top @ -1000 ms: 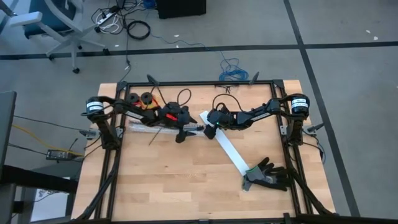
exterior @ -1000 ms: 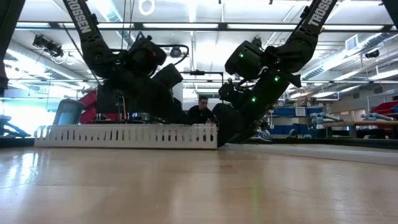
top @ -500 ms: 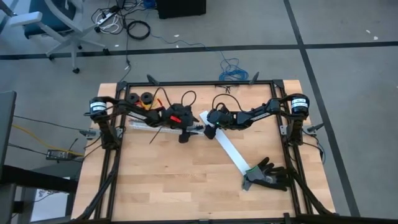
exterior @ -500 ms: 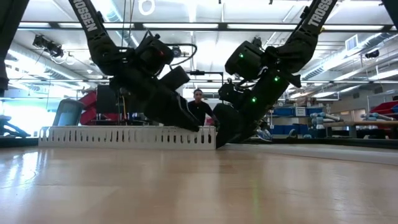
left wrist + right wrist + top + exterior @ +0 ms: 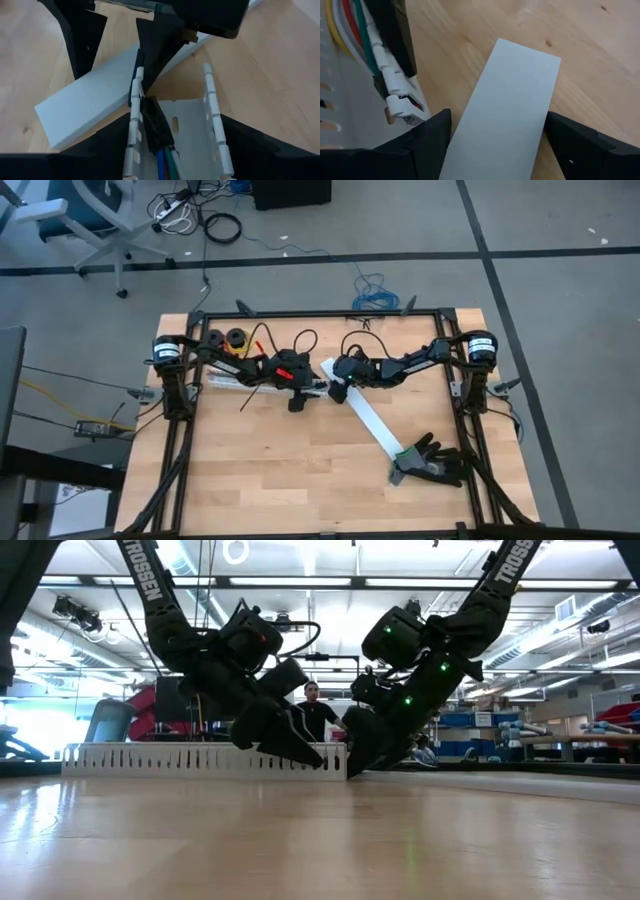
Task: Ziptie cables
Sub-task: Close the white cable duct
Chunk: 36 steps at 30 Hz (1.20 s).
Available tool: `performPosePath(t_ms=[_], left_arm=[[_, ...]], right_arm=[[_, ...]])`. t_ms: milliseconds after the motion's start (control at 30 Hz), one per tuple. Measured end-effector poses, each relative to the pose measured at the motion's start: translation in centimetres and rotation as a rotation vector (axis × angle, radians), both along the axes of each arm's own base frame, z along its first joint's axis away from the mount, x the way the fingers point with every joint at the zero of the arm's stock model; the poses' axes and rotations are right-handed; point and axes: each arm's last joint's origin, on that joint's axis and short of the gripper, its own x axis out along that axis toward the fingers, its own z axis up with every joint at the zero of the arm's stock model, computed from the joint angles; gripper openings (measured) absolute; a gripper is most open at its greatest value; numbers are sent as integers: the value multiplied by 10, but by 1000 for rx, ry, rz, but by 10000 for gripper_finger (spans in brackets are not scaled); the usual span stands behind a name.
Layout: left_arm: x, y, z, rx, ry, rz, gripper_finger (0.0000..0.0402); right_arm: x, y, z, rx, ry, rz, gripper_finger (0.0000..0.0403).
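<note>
The cables [image 5: 162, 157], blue, green, red and yellow [image 5: 350, 35], lie inside a white slotted duct [image 5: 235, 385], their end wrapped in black [image 5: 156, 125]. My left gripper [image 5: 172, 120] is open, one finger on each side of the duct's right end [image 5: 335, 762]. The ziptie's tail sticks up slantwise from the duct, by my left arm. My right gripper [image 5: 497, 120] is open and points down over one end of a flat white cover strip [image 5: 507, 105], one finger at each long edge. My left gripper has its fingers close beside the duct's two slotted walls [image 5: 212, 115], slanting down from the table's left; I cannot tell whether they touch. My right gripper has its fingers at the cover strip's long edges [image 5: 540, 125]; I cannot tell whether they touch.
The cover strip [image 5: 370, 425] runs slantwise toward a black glove [image 5: 432, 462] at the near right. Two black spools [image 5: 226, 337] and loose wires lie at the far left. A black frame [image 5: 320, 313] rims the table. A person [image 5: 312, 710] shows beyond it.
My left gripper has gone along the duct toward the table's right, to the duct's end, sinking and rolling a little. My right gripper has kept still.
</note>
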Motion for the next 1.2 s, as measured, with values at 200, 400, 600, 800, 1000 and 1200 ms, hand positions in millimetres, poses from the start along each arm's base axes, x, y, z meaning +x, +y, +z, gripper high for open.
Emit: performPosePath(t_ms=[200, 400, 600, 800, 1000, 1200], left_arm=[[0, 0, 0, 0, -1, -2, 240], [-1, 2, 0, -2, 9, 4, 231], [-2, 7, 0, 1, 12, 22, 230], [-5, 13, -1, 1, 25, 47, 230], [-6, 16, -1, 1, 32, 57, 230], [-8, 20, -2, 9, 39, 42, 230]], right_arm=[[0, 0, 0, -12, 9, 26, 306], [0, -4, 0, -38, 26, 69, 306], [-3, -18, 11, -58, 16, 118, 306], [-17, -41, 36, -126, 25, 138, 306], [-29, -61, 49, -92, 3, 163, 306], [-33, -74, 53, -57, -48, 212, 306]])
